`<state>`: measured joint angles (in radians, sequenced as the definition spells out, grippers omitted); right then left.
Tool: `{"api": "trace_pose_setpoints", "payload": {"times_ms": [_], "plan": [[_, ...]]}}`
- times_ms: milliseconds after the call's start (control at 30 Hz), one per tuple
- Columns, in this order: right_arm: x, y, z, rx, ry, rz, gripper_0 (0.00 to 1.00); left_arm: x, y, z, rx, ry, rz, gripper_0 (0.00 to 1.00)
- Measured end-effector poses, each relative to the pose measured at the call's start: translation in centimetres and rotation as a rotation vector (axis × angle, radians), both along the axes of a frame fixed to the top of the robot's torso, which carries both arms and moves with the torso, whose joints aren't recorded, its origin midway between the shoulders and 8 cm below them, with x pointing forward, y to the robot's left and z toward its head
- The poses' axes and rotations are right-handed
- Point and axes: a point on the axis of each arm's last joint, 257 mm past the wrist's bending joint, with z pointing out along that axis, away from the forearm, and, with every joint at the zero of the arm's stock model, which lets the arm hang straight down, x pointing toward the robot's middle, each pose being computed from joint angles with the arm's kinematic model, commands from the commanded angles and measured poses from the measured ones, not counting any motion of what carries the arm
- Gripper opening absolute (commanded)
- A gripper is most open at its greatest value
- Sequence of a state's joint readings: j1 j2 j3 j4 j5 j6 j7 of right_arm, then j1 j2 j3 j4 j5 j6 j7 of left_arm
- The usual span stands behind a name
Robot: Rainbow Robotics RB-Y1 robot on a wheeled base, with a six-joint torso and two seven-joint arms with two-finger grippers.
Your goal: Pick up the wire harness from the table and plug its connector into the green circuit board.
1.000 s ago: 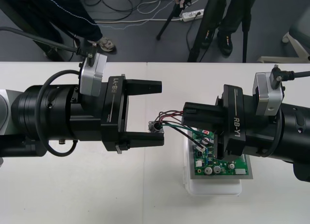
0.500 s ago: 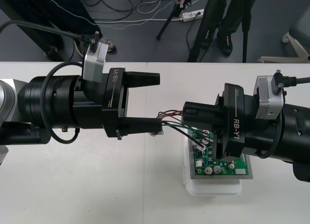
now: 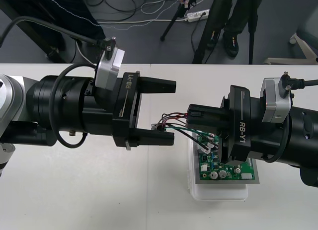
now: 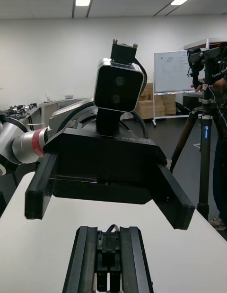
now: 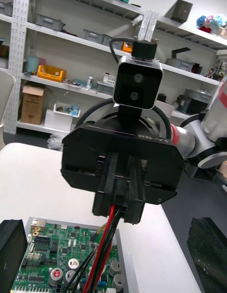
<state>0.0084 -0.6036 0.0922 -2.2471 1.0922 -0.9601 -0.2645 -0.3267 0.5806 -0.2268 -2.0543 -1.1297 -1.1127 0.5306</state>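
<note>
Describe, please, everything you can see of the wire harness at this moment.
The wire harness is a few thin red, black and green wires. The right gripper, shut on it, holds it above the green circuit board, wires trailing down toward it. Its metal socket hangs below the left gripper's open fingers, close to one of them.

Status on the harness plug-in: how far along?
Done: the harness is off the table, its wires clamped in the shut right hand at the green board. In hand: the open left hand has its fingers above the socket end. Left: seating the plug. The wires run down to the board, but I can't tell whether it is in.
</note>
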Motion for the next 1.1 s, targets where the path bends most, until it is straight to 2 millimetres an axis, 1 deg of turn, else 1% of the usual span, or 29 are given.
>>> {"api": "trace_pose_setpoints", "payload": {"times_ms": [300,533,1100], "plan": [[0.0,0.0,0.0,0.000,-0.002,0.000,0.00,-0.9,-0.9,-0.4,-0.004,-0.152,-0.038,1.00],[0.0,0.0,0.0,0.001,-0.002,0.000,0.00,-0.9,-0.9,-0.5,-0.003,-0.152,-0.039,1.00],[0.1,0.0,0.1,0.005,-0.001,-0.004,0.00,-2.0,-1.7,-1.2,0.007,-0.138,-0.075,1.00]]}}
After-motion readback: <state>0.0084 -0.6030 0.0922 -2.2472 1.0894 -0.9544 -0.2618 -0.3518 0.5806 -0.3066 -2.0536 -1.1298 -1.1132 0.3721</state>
